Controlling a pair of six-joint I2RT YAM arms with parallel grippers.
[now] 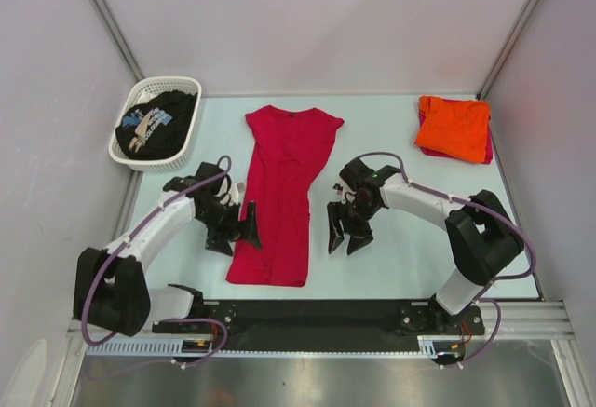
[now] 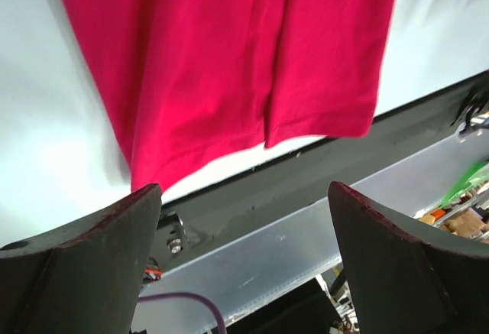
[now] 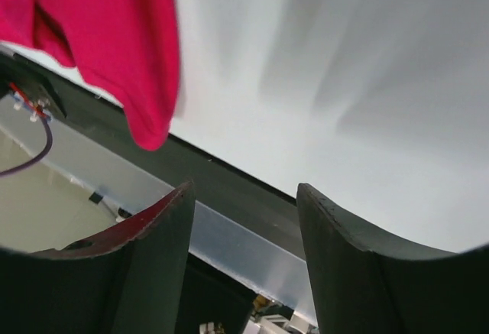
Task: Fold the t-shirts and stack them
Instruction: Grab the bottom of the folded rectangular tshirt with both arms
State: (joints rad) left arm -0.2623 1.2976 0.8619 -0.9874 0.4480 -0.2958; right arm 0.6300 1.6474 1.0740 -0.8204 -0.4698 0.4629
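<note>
Crimson against the pale table (image 1: 391, 146), the red t-shirt (image 1: 282, 193) lies flat in a long narrow strip, collar pointing away from the arms, its sides apparently folded in over the middle. The left gripper (image 1: 237, 237) stands just beside its left edge and the right gripper (image 1: 346, 241) near its right edge. Both have their jaws spread and hold nothing, and the wrist views show only bare gaps between the fingers. Well off to the shirt's far right sits the orange t-shirt (image 1: 453, 126), folded, with a sliver of red cloth under it. Off to its far left the black t-shirt (image 1: 156, 120) is heaped in the white basket (image 1: 126, 157). The red cloth looks light, soft and limp, and would likely sag and fall open if lifted at one point. Pinching both hem corners, through all the layers, seems the safest hold for the next fold.
</note>
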